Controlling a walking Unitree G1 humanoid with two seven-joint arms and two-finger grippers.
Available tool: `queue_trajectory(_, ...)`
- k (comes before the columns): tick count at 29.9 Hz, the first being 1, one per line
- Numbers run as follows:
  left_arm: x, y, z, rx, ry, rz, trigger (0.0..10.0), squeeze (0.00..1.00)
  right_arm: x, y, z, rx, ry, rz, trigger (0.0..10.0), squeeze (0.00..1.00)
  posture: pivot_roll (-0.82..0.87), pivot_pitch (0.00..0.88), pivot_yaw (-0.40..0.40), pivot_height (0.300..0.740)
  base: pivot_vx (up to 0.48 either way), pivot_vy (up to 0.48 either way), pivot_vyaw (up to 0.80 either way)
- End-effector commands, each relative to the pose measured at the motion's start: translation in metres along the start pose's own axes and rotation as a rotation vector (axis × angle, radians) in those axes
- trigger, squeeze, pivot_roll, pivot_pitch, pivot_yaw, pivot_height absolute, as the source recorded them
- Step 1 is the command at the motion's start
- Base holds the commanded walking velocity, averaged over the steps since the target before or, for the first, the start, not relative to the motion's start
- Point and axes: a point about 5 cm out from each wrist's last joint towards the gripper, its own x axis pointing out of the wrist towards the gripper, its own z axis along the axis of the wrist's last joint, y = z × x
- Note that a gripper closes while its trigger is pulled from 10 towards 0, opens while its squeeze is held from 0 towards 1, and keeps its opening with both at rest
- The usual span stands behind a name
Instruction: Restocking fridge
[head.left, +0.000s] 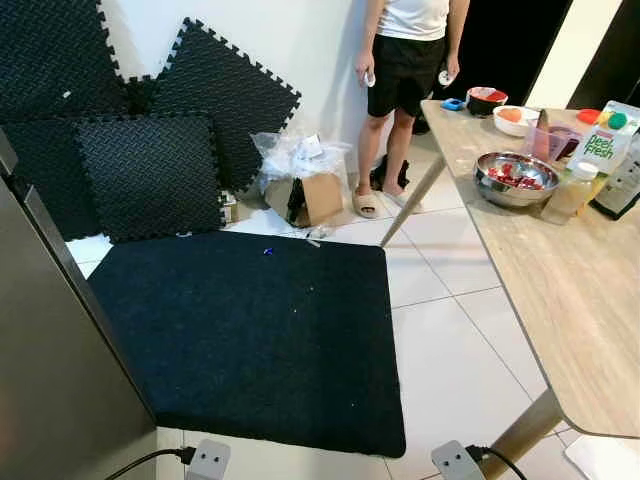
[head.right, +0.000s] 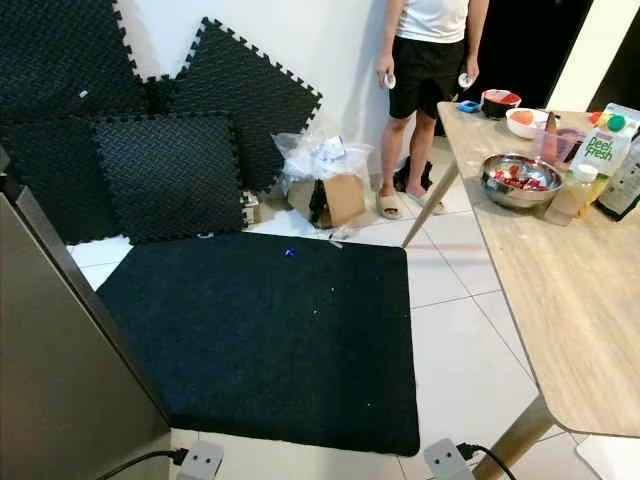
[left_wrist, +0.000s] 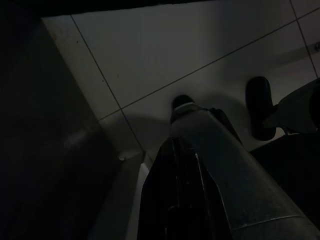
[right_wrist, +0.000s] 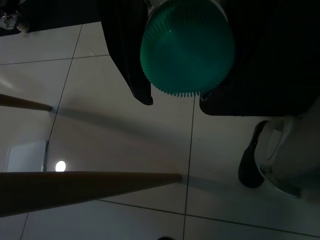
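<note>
The grey fridge (head.left: 50, 350) stands at my near left, with its side face towards me. In the dark left wrist view my left gripper (left_wrist: 200, 135) is shut and empty, pointing down at the tiled floor. My right gripper (right_wrist: 177, 100) is shut on a bottle with a ribbed green cap (right_wrist: 187, 45), held between its black fingers (right_wrist: 140, 85) above the tiles. On the wooden table (head.left: 570, 290) at my right are a juice carton (head.left: 605, 145), a small yellow bottle (head.left: 572, 190) and a steel bowl (head.left: 515, 178) of red food.
A black floor mat (head.left: 250, 330) lies straight ahead. Foam mats (head.left: 150, 175) lean on the back wall beside a cardboard box and plastic bag (head.left: 305, 180). A person (head.left: 405, 70) stands by the table's far end. Table legs (head.left: 410, 205) slant out over the tiles.
</note>
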Motion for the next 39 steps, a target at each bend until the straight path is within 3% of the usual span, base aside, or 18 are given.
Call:
queue_trajectory(1,0.0,-0.006,-0.004,-0.017,0.02,-0.019,10.0,0.0,0.0,0.003,0.0,-0.014,0.003,0.01,10.0,0.0,-0.05,0.0,-0.038,0.74,0.0,0.0,0.0)
queue_trajectory(21,-0.002,0.003,-0.008,0.015,0.036,-0.021,10.0,0.0,0.0,0.017,-0.004,-0.018,0.017,0.047,10.0,0.0,-0.02,0.0,-0.008,0.74,0.0,0.0,0.0)
queue_trajectory(39,-0.002,-0.002,-0.01,0.016,0.042,-0.041,10.0,0.0,0.0,0.019,-0.003,-0.007,0.021,0.049,10.0,0.0,-0.03,0.0,-0.001,0.74,0.388,0.0,0.0)
